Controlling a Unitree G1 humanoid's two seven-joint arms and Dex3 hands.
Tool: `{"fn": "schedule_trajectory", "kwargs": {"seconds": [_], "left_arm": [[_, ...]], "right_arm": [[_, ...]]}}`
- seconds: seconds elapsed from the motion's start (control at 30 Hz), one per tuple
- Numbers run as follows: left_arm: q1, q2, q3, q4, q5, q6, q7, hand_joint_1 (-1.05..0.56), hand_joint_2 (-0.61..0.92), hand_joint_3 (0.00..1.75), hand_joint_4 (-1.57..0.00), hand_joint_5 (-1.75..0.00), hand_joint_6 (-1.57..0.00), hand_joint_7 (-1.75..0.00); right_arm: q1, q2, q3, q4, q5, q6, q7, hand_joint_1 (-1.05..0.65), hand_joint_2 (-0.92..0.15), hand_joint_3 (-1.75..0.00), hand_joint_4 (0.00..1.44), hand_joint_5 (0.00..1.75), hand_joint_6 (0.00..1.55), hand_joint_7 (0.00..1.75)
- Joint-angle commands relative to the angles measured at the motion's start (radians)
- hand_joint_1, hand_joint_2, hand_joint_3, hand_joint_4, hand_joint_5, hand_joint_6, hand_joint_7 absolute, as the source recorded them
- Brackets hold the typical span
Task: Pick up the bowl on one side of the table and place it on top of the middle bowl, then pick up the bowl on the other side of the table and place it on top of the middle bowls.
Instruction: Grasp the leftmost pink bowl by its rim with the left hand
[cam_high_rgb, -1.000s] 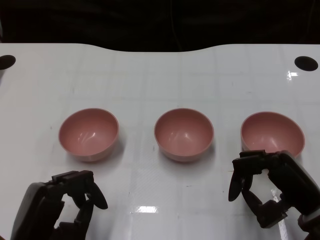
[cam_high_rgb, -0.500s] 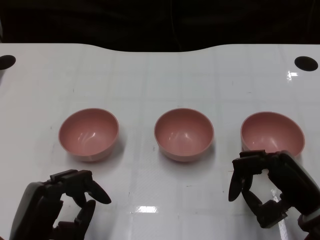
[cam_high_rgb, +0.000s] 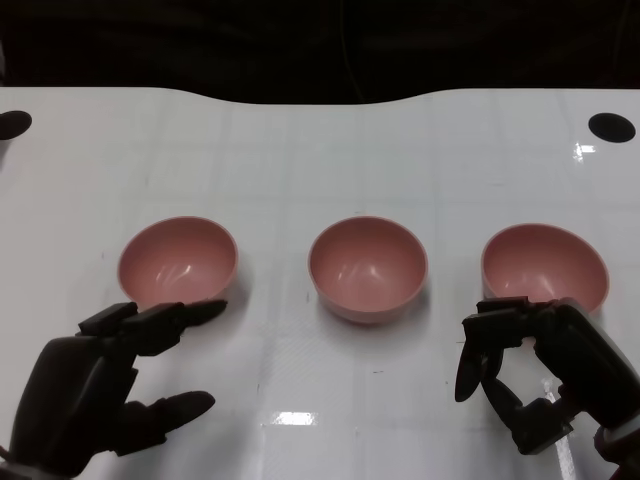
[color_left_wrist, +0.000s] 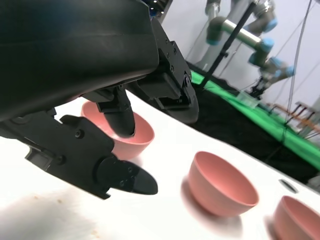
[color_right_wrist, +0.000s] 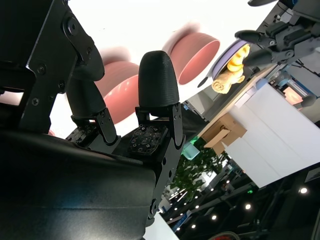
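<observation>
White glossy table (cam_high_rgb: 320, 160), faint grid lines, ceiling-light glare just in front of the middle bowl (cam_high_rgb: 368, 268); far edge curves inward behind that bowl, black background beyond. Dark round holes in the tabletop: one (cam_high_rgb: 612, 126) at the far corner on the robot's right of the middle bowl, one (cam_high_rgb: 14, 124) at the far corner on its left. Three pink bowls upright in a row, well apart: left bowl (cam_high_rgb: 179, 267) and right bowl (cam_high_rgb: 545, 268) flank the middle bowl, none stacked. Left hand (cam_high_rgb: 100, 395) nearer the robot than the left bowl, fingers spread, holding nothing; upper fingertips reach just beside that bowl's near rim, contact cannot be told. Right hand (cam_high_rgb: 540, 375) nearer the robot than the right bowl, fingers closed, empty, overlapping the bowl's near rim in the head view. Left wrist view: beyond the middle bowl, green cloth (color_left_wrist: 260, 120) over dark floor, grey robot arm (color_left_wrist: 245, 35) with blue joints. Right wrist view: white cabinet (color_right_wrist: 280, 140), potted greenery (color_right_wrist: 200, 165), ceiling spotlights.
</observation>
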Motion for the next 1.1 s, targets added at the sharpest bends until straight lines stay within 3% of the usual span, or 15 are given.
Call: {"fn": "schedule_trajectory", "kwargs": {"seconds": [0.03, 0.5, 0.77, 1.1], "left_arm": [[0.007, 0.028, -0.004, -0.070, 0.044, 0.089, -0.038, -0.43, 0.92, 0.12, -0.35, -0.69, -0.47, 0.00], [-0.118, 0.033, -0.149, -0.161, 0.449, 0.512, -0.108, -0.56, 0.92, 0.05, -0.24, -0.41, -0.27, 0.00], [-0.242, -0.002, -0.257, -0.035, 0.563, 0.687, -0.126, -0.58, 0.92, 0.08, -0.25, -0.40, -0.28, -0.01], [-0.412, -0.020, -0.357, 0.210, 0.569, 0.790, -0.112, -0.55, 0.92, 0.07, -0.33, -0.40, -0.34, -0.02]], "right_arm": [[0.007, -0.007, 0.000, -0.013, 0.004, 0.008, -0.005, 0.34, 0.02, -1.73, 1.03, 1.71, 1.05, 1.18], [0.011, -0.006, 0.002, -0.025, 0.006, 0.014, -0.005, 0.35, 0.04, -1.74, 1.03, 1.73, 1.05, 1.19], [0.012, -0.006, 0.004, -0.029, 0.002, 0.015, -0.006, 0.32, 0.04, -1.74, 1.02, 1.74, 1.04, 1.20], [0.019, -0.004, 0.004, -0.044, 0.000, 0.021, -0.007, 0.33, 0.04, -1.74, 1.03, 1.74, 1.04, 1.20]]}}
